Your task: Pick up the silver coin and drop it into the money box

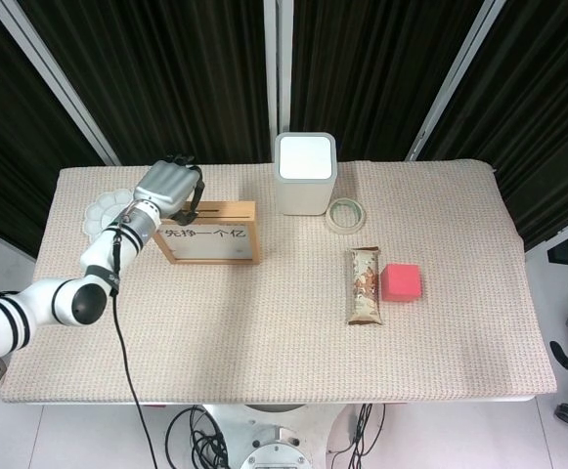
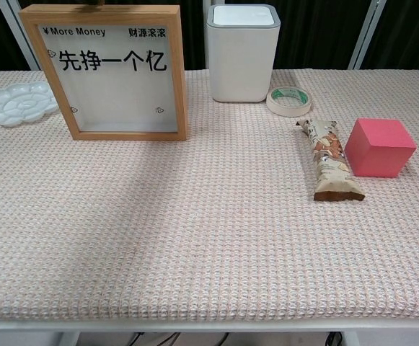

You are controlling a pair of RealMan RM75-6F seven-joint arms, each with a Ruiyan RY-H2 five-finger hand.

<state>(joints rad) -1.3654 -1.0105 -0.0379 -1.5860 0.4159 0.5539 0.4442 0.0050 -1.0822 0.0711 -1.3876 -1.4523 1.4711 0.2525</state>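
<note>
The left hand (image 1: 169, 183) hovers over the top edge of the wood-framed, glass-fronted money box (image 1: 211, 233) near the table's far left corner, fingers curled down towards the slot; this looks like the drop step. The silver coin cannot be made out; whether the hand grasps it I cannot tell. If held, next comes release over the slot.

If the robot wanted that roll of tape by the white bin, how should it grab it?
The tape roll lies flat beside the white bin, hole facing up. Probably best from above: one finger into the hole, thumb outside, pinching the front rim, which lies clear of the bin.
</note>
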